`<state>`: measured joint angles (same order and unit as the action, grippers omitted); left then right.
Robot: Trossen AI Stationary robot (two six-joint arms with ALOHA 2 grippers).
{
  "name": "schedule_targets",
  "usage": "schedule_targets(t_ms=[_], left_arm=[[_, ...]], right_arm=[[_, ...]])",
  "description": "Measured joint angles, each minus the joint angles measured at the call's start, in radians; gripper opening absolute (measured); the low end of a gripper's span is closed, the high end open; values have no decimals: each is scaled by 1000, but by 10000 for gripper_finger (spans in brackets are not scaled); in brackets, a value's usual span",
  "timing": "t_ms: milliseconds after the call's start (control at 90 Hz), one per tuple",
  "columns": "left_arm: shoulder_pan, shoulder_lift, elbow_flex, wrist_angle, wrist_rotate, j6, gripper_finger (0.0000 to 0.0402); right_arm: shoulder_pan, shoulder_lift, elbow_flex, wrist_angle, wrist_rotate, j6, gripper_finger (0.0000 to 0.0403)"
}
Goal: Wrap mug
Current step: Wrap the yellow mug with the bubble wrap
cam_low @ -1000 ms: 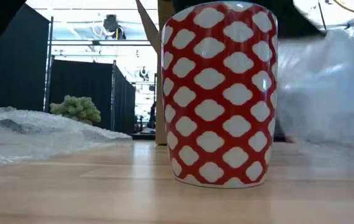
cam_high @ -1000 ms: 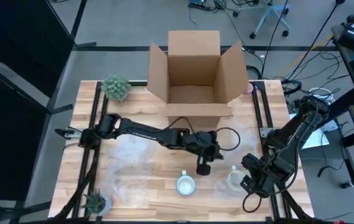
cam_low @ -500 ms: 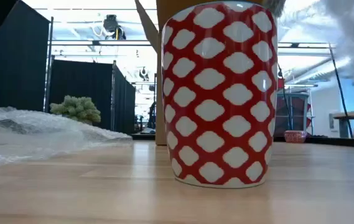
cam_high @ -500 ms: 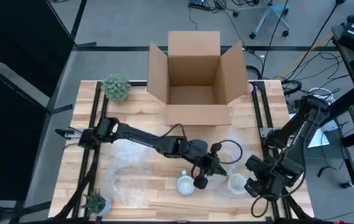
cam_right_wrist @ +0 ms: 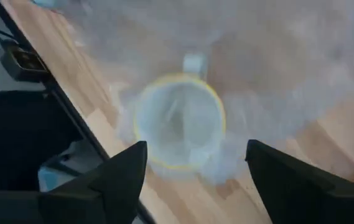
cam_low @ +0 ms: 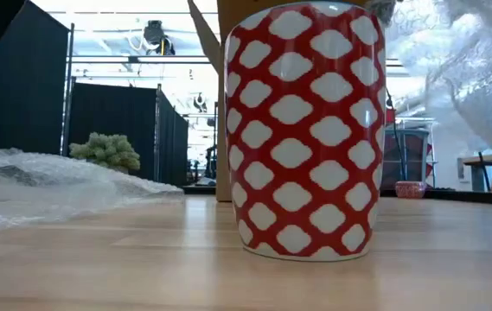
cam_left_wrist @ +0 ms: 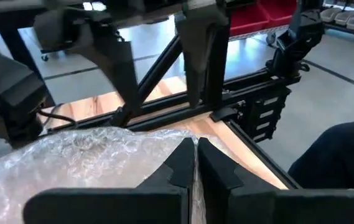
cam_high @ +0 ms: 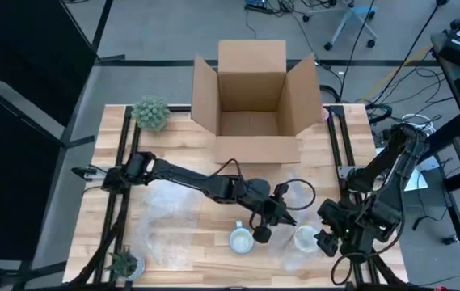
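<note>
A mug with a pale yellow rim (cam_right_wrist: 180, 121) stands near the table's front right, under a clear sheet of bubble wrap (cam_high: 296, 212). My left gripper (cam_high: 284, 218) is shut on that sheet just left of this mug. My right gripper (cam_high: 327, 239) hovers open at the mug's right, with a finger on either side of it in the right wrist view. A red-and-white patterned mug (cam_low: 302, 130) stands on its base left of my left gripper (cam_left_wrist: 194, 158), bare. My left gripper pinches the bubble wrap's edge (cam_left_wrist: 164, 152) between its two shut fingers. The fingers point toward the table's right side. The sheet (cam_low: 466, 69) is lifted there and drapes down over the yellow-rimmed mug.
An open cardboard box (cam_high: 252, 101) stands at the far middle. More bubble wrap (cam_high: 169, 222) lies on the left half of the table. A small green plant (cam_high: 151, 113) sits at the far left, another (cam_high: 123, 262) at the near left corner.
My left gripper has moved toward the table's near edge, down beside the patterned mug, drawing the bubble wrap with it. The sheet has lifted off the table behind the patterned mug and now hangs over the yellow-rimmed mug. My right gripper has shifted slightly beside that mug.
</note>
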<state>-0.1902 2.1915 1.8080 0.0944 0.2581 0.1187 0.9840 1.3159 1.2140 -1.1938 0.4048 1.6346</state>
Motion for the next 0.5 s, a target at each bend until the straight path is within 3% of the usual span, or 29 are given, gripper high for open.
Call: schedule_targets(t_ms=[322, 500], left_arm=[[-2, 15, 0, 7, 1, 0, 0], [-3, 25, -1, 7, 0, -1, 0]], right_arm=[[0, 0, 0, -7, 348, -140, 260], [-19, 0, -4, -10, 453, -163, 260]])
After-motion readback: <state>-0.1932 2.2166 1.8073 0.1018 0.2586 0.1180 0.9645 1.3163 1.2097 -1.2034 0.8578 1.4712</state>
